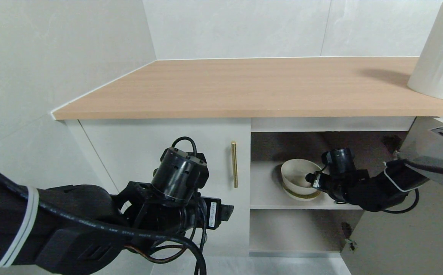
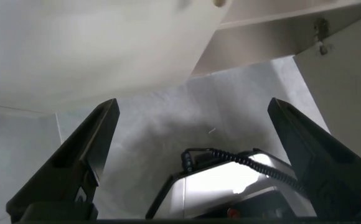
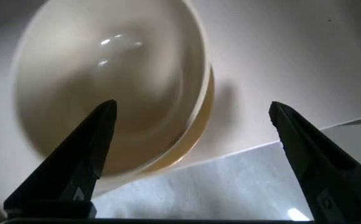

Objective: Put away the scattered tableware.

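Right gripper [image 3: 192, 109] held wide open, nothing gripped; cream round glazed bowl [image 3: 106, 81] seen just ahead, sitting on yellow-rimmed plate [image 3: 196, 134] beneath.

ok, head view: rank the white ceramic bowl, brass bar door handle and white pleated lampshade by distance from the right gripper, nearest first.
From the right gripper:
1. white ceramic bowl, on the shelf just ahead of it.
2. brass bar door handle, on the closed door to its left.
3. white pleated lampshade, up on the wooden countertop, far right.
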